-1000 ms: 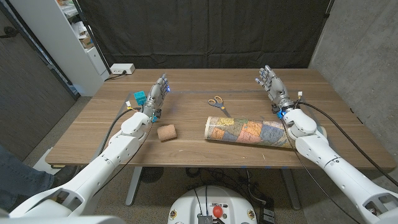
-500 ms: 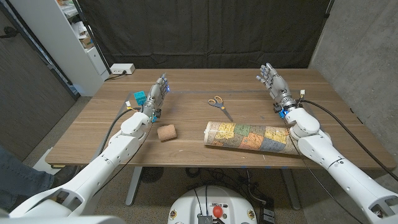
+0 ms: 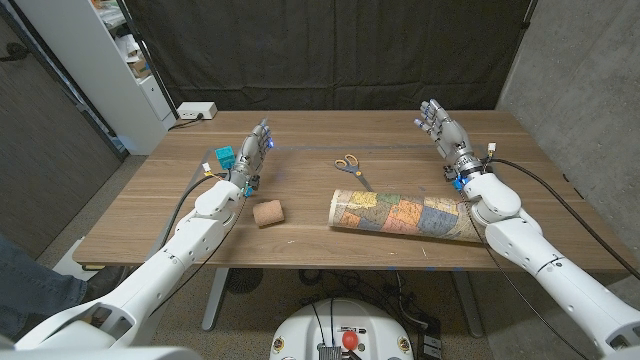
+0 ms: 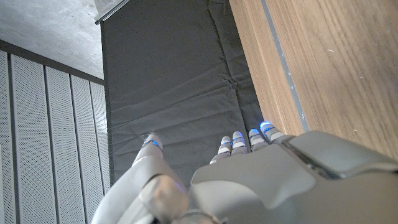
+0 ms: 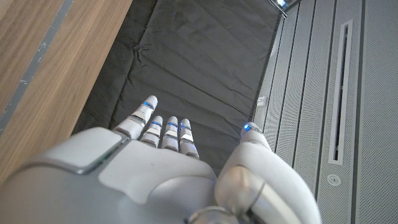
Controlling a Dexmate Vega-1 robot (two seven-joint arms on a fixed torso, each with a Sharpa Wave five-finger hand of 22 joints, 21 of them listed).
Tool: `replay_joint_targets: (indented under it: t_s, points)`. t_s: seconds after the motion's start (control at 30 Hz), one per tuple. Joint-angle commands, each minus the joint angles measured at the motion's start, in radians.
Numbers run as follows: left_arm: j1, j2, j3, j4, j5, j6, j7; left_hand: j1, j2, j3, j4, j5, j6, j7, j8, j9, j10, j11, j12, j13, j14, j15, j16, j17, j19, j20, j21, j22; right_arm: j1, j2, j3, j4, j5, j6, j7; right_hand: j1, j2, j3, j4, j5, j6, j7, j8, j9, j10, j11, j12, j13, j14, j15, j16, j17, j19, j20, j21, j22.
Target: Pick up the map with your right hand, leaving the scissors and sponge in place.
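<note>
- right hand (image 3: 441, 133) up over the far right part of the wooden table (image 3: 300, 235), fingers apart and straight, holding nothing; its forearm crosses just past the right end of the map
- right wrist view: palm side of right hand (image 5: 155, 168), fingers spread, pointing toward the black curtain (image 5: 199, 68), table edge to one side
- left hand (image 3: 255, 152) over the far left side of the table, fingers apart and extended, nothing in it; raised clear of the tabletop
- left wrist view: left hand (image 4: 249, 180) fingertips lit blue, splayed toward the curtain, wood surface alongside
- map (image 3: 402, 215), rolled into a tube, colourful print outside, lying on its side on the near right of the table, long axis running left to right, right end slightly nearer the front edge; no hand touching it
- scissors (image 3: 350, 167) with orange handles, flat on the table just behind the map's left end, apart from it, roughly mid-table
- sponge (image 3: 268, 212), small brown block, left of the map with a gap between, near the left forearm
- white power strip (image 3: 196, 110) on the far left corner of the table
</note>
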Motion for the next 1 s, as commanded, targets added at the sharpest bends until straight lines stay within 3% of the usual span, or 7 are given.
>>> replay_joint_targets:
  t_s: [0.03,0.57,1.0]
  points:
    - [0.005,-0.001,0.0,-0.005,-0.007,0.0,-0.005,0.0,0.011,0.0,-0.004,-0.001,0.003,0.003,-0.001,0.004,0.003,0.002,-0.001,0.003,-0.005,0.004,0.0,0.006,-0.048,0.007,-0.007,0.002,-0.048,-0.029,0.024,-0.052,-0.026,0.029,-0.018,0.01,-0.001,0.002,-0.004,-0.003,0.01,-0.001,0.008,0.002,0.01,-0.003,0.006,0.003,0.008,0.002,0.006,-0.001,0.01,0.002,-0.004,0.005]
    - [0.016,0.002,-0.005,-0.016,-0.009,0.001,0.005,0.0,0.013,0.0,-0.005,-0.002,0.004,0.003,-0.002,0.004,0.004,0.0,-0.001,0.003,-0.003,0.005,0.0,0.006,-0.046,0.007,-0.011,0.002,-0.081,-0.045,0.042,-0.087,-0.031,0.047,-0.013,0.01,-0.001,0.001,-0.006,-0.004,0.012,-0.003,0.008,0.002,0.015,-0.01,0.006,0.003,0.011,0.003,0.007,-0.001,0.014,0.004,-0.01,0.005]
    - [0.023,0.005,-0.009,-0.028,-0.013,-0.002,0.005,0.0,0.015,-0.001,-0.007,-0.003,0.006,0.003,-0.001,0.004,0.006,0.003,-0.001,0.003,-0.002,0.005,0.0,0.006,-0.045,0.008,-0.015,0.002,-0.141,-0.08,0.078,-0.136,-0.056,0.065,-0.028,0.011,0.0,0.001,-0.008,-0.006,0.015,-0.007,0.008,0.002,0.017,-0.01,0.005,0.003,0.012,0.002,0.006,-0.001,0.016,0.004,-0.014,0.005]
